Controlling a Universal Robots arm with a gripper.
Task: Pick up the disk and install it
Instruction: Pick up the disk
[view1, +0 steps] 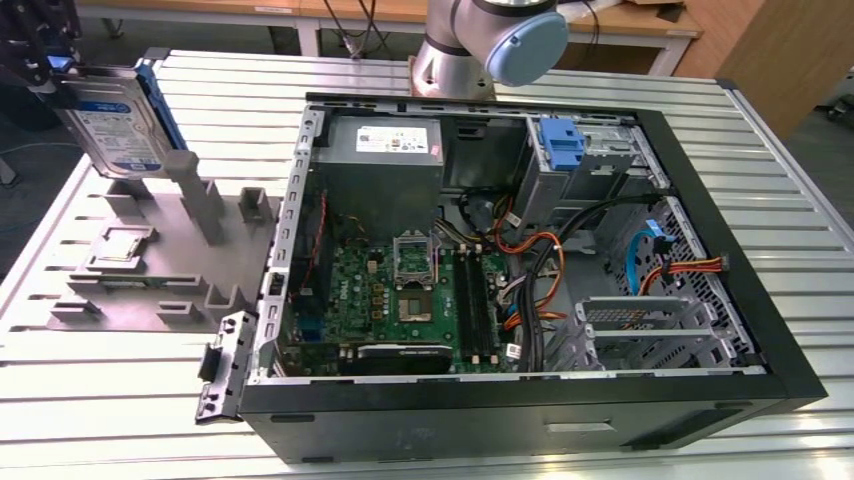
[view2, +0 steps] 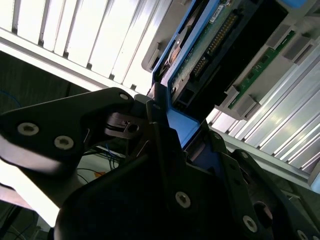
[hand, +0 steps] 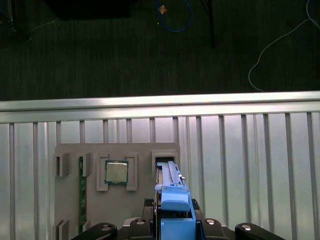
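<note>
The disk (view1: 118, 122), a silver-grey drive with a blue-and-white label and blue rails, stands on edge at the exterior view's far left, over the back of the grey holder block (view1: 147, 265). My gripper (view1: 51, 72) is shut on its upper end by the blue rail. In the first wrist view the blue rail of the disk (hand: 175, 205) runs down between the fingers of the gripper (hand: 175, 227), above a slot in the holder block (hand: 115, 205). The second wrist view shows the disk's (view2: 220, 45) circuit-board side and the gripper (view2: 170, 130) clamped on the rail.
An open black computer case (view1: 747, 300) lies to the exterior view's right of the holder, with a motherboard (view1: 400, 290), power supply (view1: 387, 145), a blue bracket (view1: 563, 145) in a bay and a metal cage (view1: 641, 330). The holder carries a processor chip (hand: 116, 172) and a memory stick (hand: 81, 190).
</note>
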